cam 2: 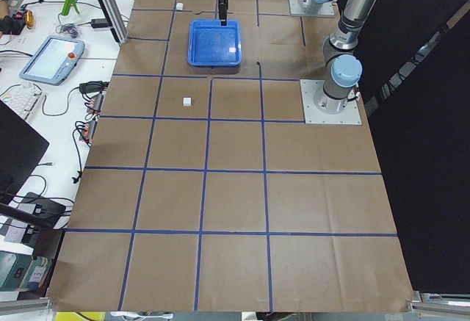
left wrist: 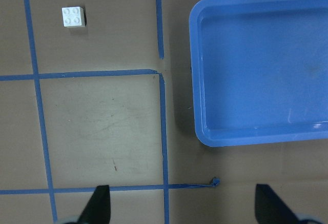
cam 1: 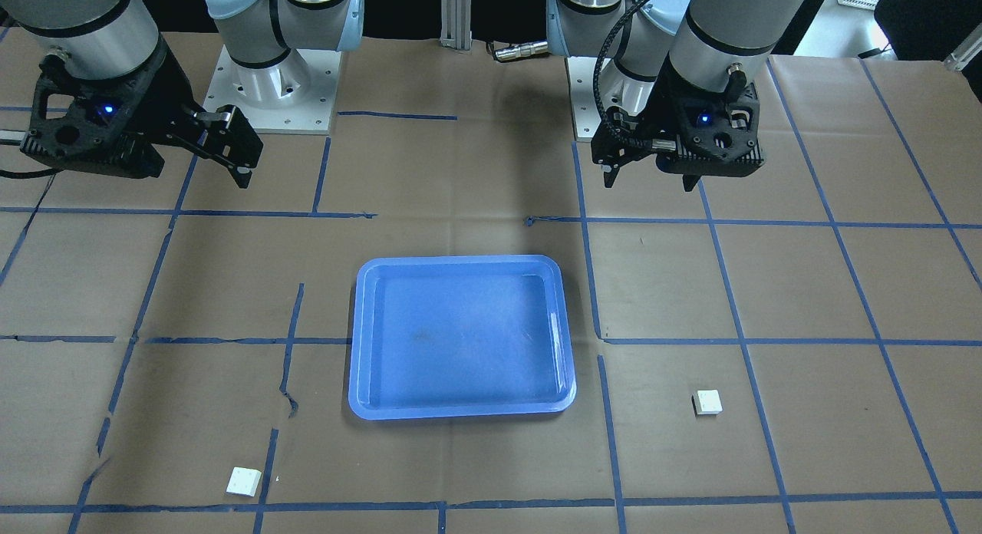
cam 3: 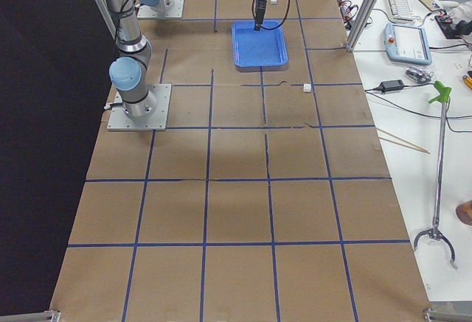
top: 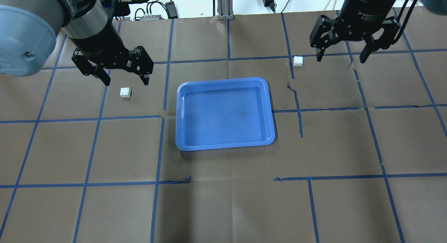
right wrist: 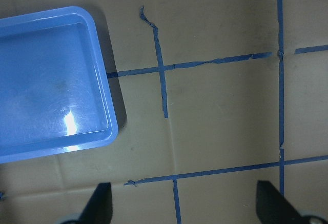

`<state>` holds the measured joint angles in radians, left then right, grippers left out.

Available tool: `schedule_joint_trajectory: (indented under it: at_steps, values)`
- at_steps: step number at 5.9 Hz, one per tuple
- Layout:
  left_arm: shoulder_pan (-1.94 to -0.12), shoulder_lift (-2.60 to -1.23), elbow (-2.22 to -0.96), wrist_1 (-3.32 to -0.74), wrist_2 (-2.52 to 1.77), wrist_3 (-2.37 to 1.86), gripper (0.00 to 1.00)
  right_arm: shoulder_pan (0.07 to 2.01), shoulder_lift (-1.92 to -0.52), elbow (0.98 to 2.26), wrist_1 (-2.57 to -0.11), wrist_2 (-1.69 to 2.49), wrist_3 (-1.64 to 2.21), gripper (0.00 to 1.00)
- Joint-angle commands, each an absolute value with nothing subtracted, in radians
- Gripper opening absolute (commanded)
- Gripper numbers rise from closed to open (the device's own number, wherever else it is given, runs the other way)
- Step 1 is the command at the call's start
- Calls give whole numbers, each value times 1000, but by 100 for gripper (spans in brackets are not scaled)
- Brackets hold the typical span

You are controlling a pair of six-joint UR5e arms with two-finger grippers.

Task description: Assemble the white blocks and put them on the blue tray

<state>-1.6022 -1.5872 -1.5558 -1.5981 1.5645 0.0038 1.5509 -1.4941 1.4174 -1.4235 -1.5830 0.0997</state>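
Observation:
Two white blocks lie apart on the brown paper. One white block (top: 125, 92) lies left of the blue tray (top: 225, 113), just below my left gripper (top: 126, 83) in the overhead view. That gripper hangs above the table, open and empty. In the left wrist view this block (left wrist: 74, 17) is at the top left, and the tray (left wrist: 261, 70) is on the right. The other white block (top: 298, 60) lies beyond the tray's right corner, left of my right gripper (top: 341, 59), which is open and empty. The tray (cam 1: 460, 334) is empty. The right wrist view shows the tray (right wrist: 51, 80) but no block.
Blue tape lines (top: 160, 145) grid the paper, with torn spots (top: 291, 87). Both arm bases (cam 1: 268, 81) stand at the table's robot side. Cables and devices (top: 153, 12) lie beyond the far edge.

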Motion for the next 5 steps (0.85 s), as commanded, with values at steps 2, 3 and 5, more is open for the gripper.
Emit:
schedule_joint_trajectory:
  at_steps: [2,3,5]
  values:
    - [-1591,-1609,-1557,-1603,1563,41,99,1551,-1494,1417,-1424,-1582,100,100]
    - [-1589,-1623,-1552,-1595,1562,41,99,1551,-1494,1417,-1424,-1580,98,100]
    - [-1571,-1624,-1562,-1600,1574,84,99,1551,-1496,1417,-1420,-1581,84,100]
